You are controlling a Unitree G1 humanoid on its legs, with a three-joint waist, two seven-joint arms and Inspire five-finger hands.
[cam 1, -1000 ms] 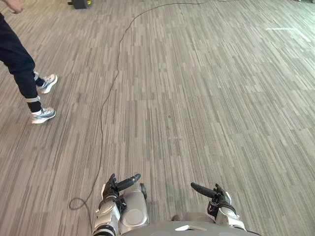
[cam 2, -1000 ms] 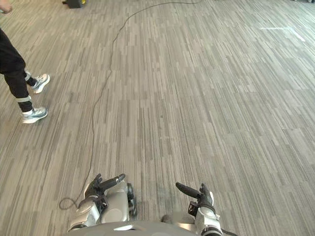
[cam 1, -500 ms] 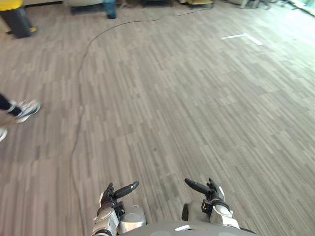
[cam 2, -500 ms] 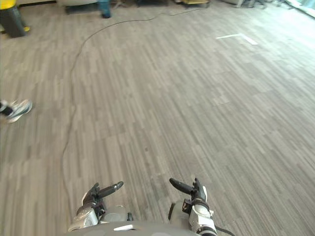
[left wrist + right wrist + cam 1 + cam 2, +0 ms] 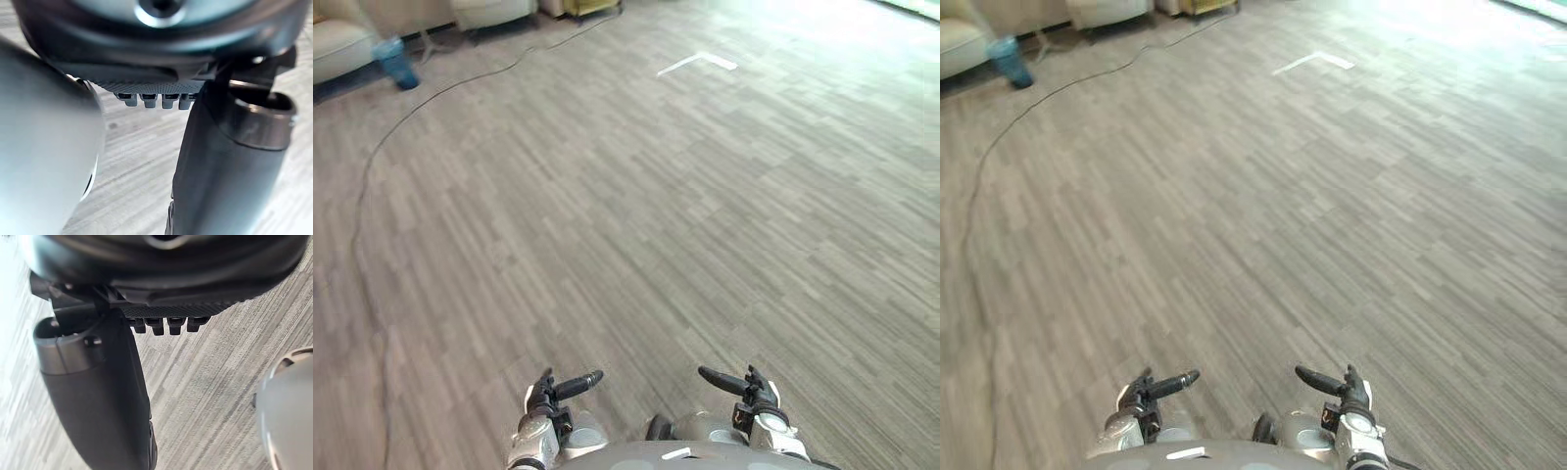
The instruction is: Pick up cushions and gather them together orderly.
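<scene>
Right eye view: left hand (image 5: 1150,390), right hand (image 5: 1341,385) empty

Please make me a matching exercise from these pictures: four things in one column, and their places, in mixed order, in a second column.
Things:
1. blue container
2. white L-shaped mark
3. left hand
4. right hand

Places:
A. near, right of the middle
B. far left, beside the pale seat
C. far, alone on the floor
D. near, left of the middle

Pairs: 1-B, 2-C, 3-D, 4-A
</scene>
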